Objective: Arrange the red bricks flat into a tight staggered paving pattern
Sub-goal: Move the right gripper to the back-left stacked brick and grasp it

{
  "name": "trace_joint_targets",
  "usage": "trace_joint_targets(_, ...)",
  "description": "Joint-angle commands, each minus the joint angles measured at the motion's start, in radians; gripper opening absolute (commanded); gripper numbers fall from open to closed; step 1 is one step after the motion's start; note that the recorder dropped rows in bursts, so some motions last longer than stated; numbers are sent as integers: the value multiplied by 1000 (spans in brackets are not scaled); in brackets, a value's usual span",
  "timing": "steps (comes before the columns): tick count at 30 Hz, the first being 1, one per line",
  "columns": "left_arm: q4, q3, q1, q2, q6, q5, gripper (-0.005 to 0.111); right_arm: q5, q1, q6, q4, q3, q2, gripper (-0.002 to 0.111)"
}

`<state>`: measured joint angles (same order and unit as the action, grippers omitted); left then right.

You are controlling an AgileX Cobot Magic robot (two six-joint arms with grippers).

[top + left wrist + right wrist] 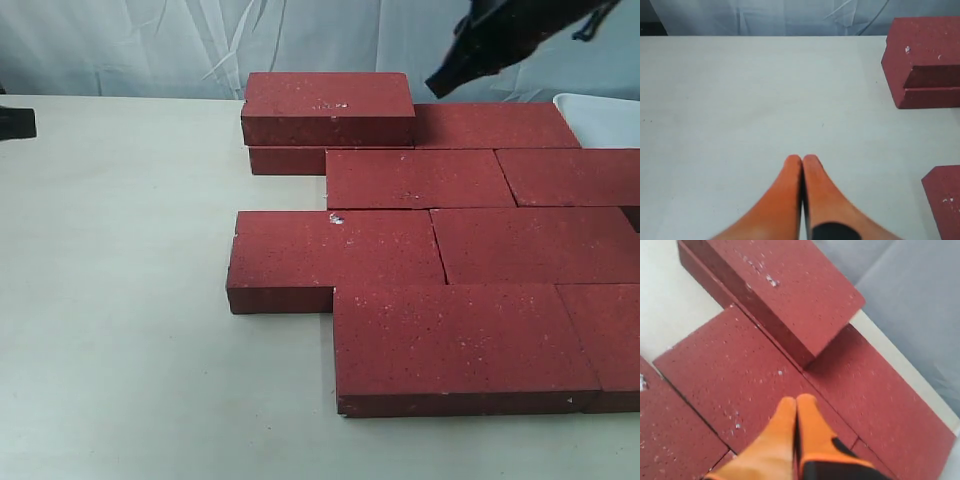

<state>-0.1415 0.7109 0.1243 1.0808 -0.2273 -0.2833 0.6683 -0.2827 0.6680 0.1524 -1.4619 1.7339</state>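
Several dark-red bricks lie flat in staggered rows on the right of the exterior view. One more brick rests on top of the back-left brick. The right wrist view shows this stacked brick beyond my right gripper, which hovers shut and empty above the flat bricks. From outside, the right gripper shows as a dark shape at the top right. My left gripper is shut and empty over bare table, to the left of the stacked brick. Only a dark bit of the left arm shows.
A white tray peeks in at the back right behind the bricks. The pale table stretches left of the paving. A white curtain hangs behind the table.
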Motion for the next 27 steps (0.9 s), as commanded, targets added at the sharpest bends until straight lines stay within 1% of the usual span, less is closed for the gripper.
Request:
trace_joint_targets(1,-20,-1,-4,2,-6,36,0,121,3,351,164,-191,160,-1)
trace_joint_targets(2,-20,-1,-4,2,-6,36,0,152,3,437,187,-235,195,-1)
trace_joint_targets(4,-28,-1,-4,2,-6,36,0,159,3,532,233,-305,252,1)
trace_joint_targets(5,-30,-1,-4,2,-6,36,0,156,3,561,263,-339,281,5)
trace_joint_targets(6,-32,-1,-4,2,-6,36,0,156,3,581,295,-363,304,12)
trace_joint_targets(7,-32,-1,-4,2,-6,36,0,160,0,615,342,-389,332,21)
trace_joint_targets(9,-35,-1,-4,2,-6,36,0,160,-11,690,416,-423,382,43)
trace_joint_targets(11,-35,-1,-4,2,-6,36,0,108,-31,768,431,-429,424,74)
trace_joint_targets(12,-35,-1,-4,2,-6,36,0,69,-44,809,414,-429,444,84)
trace_joint_targets(13,-35,-1,-4,2,-6,36,0,33,-55,824,394,-429,459,86)
trace_joint_targets(16,-35,-1,-4,2,-6,36,0,-113,-100,824,293,-429,508,78)
trace_joint_targets(18,-35,-1,-4,2,-6,36,0,-178,-125,824,256,-429,535,77)
trace_joint_targets(21,-35,-1,-4,2,-6,36,0,-217,-148,824,213,-430,562,77)
trace_joint_targets(27,-35,-1,-4,2,-6,36,0,-273,-148,822,212,-430,588,77)
